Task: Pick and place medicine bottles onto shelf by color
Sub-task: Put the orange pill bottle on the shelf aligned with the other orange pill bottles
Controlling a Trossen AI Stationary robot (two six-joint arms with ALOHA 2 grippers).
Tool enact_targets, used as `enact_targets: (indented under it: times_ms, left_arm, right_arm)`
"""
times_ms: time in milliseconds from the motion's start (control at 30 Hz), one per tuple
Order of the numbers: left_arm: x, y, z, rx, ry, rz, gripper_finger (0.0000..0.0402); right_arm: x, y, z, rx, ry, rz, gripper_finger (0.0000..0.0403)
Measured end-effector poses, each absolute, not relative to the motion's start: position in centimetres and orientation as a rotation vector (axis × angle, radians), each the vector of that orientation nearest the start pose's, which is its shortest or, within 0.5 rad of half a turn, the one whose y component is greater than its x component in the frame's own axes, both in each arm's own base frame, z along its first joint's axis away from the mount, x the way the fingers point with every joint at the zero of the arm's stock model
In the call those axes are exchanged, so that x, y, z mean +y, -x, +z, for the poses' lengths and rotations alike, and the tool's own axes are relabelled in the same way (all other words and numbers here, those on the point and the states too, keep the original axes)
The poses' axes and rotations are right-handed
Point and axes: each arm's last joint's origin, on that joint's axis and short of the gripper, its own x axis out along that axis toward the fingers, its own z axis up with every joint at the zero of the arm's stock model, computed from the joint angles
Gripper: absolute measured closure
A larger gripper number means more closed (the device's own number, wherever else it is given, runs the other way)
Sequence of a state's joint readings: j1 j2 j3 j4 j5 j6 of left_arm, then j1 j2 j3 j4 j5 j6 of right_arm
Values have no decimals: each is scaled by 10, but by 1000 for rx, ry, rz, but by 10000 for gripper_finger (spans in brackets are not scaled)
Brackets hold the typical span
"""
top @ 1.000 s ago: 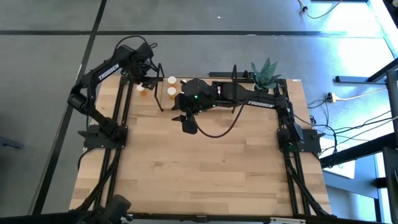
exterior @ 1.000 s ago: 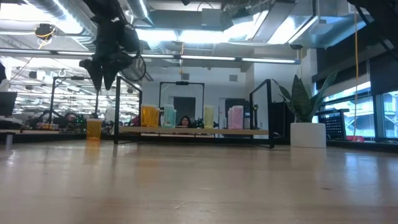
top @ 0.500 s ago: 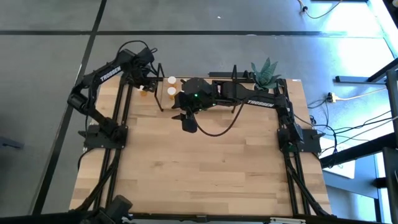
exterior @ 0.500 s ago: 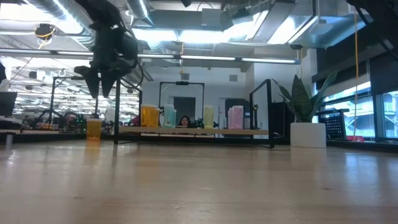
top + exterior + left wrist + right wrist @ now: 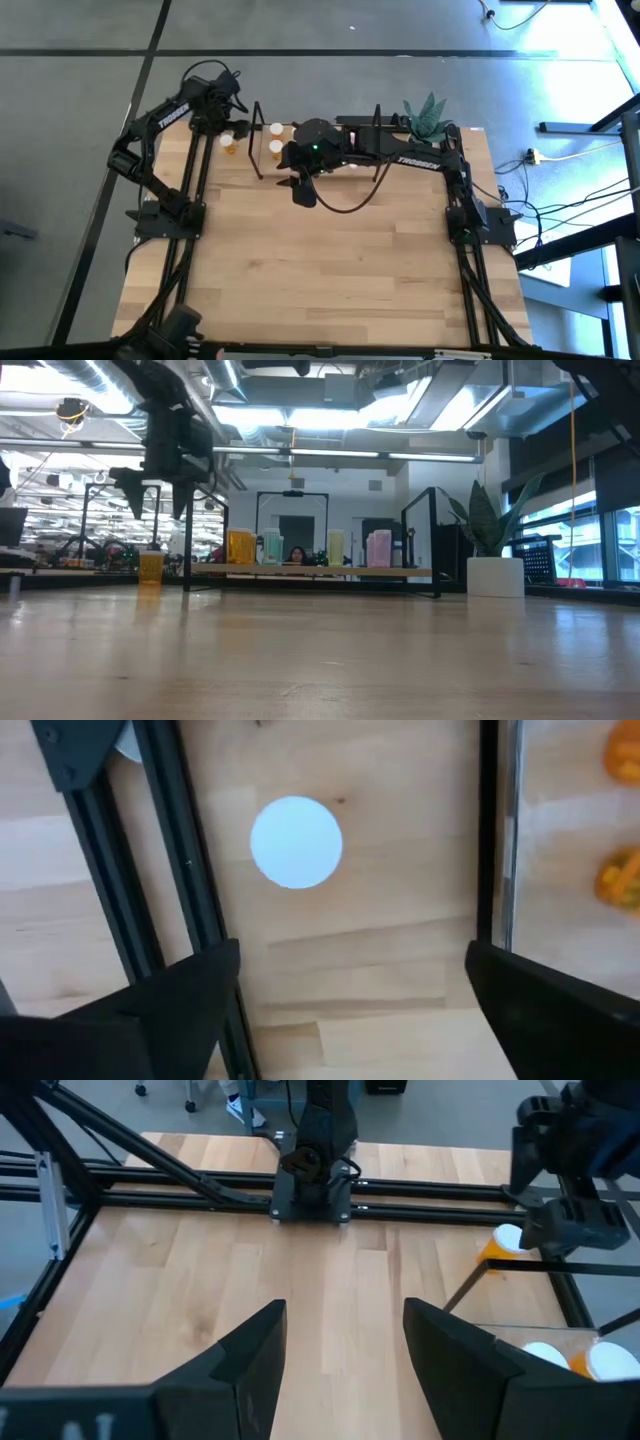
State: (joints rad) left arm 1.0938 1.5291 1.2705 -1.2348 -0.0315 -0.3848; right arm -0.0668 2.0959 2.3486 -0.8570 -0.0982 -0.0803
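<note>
The left tool (image 5: 150, 495) now hangs with its two fingers spread wide apart, empty, above the far left end of the tabletop (image 5: 330, 260); a second ago, in the low view, those fingers were drawn together into a narrow point over the same spot, and the arm has since come down a little and turned. Directly beneath it an orange medicine bottle (image 5: 151, 567) stands upright on the tabletop, free of the tool, just outside the shelf's (image 5: 320, 571) left black upright loop; it has not shifted between the earlier pictures and now. From the left wrist its white cap (image 5: 296, 842) shows as a round disc between the open fingers, with more orange bottles (image 5: 620, 880) past the loop on the shelf board. In the high view the same bottle (image 5: 229, 142) sits just beside the left tool, and two white-capped orange bottles (image 5: 277, 148) stand at the shelf's left end. On the shelf in the low view stand orange, pale green, yellowish and pink bottles (image 5: 379, 549), unchanged. The right tool (image 5: 343, 1355) reaches over the shelf's middle toward the left, fingers parted and holding nothing, where it was a second ago, though the arm (image 5: 400, 155) has swung slightly toward the shelf. A potted plant (image 5: 493, 550) stands at the right far corner.
</note>
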Motion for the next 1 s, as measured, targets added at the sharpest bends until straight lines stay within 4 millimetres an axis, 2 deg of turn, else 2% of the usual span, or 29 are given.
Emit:
enact_targets:
  times_ms: [133, 467, 767, 1000]
  left_arm:
    - [244, -121, 267, 1139, 1095, 1213, 4]
    - [252, -119, 266, 1047, 1124, 1268, 8]
    - [275, -122, 232, 1132, 1168, 1278, 8]
    - [279, -122, 226, 1138, 1192, 1279, 8]
  right_arm:
    - [-32, -453, 396, 601, 25, 44, 198]
    - [-35, -453, 396, 601, 30, 41, 198]
    - [-33, -453, 396, 596, 12, 108, 198]
    - [-31, -452, 396, 595, -1, 154, 199]
